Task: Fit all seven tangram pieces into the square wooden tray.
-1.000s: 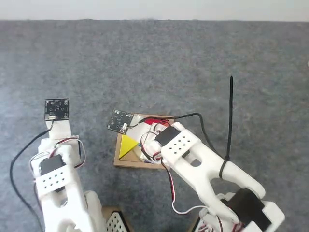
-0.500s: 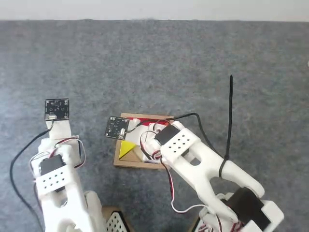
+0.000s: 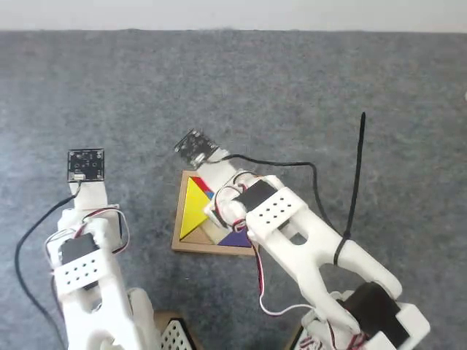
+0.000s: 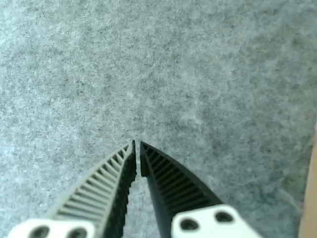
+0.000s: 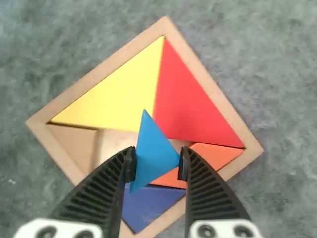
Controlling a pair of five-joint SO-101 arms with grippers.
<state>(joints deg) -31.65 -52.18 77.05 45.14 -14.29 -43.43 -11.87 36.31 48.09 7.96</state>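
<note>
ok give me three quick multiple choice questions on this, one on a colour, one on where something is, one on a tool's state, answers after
1. Which colour is the big triangle beside the red triangle in the tray?
A yellow
B green
C white
2. Where is the blue triangle?
A flat in the tray
B held in the right tool
C hidden under the tray
3. How is the left tool?
A wide open
B shut on a piece
C shut, empty
Answers:
1 A, the yellow triangle shares an edge with the red one.
2 B, the tool clamps it on both sides, over the tray.
3 C, its tips meet with nothing between them.
</note>
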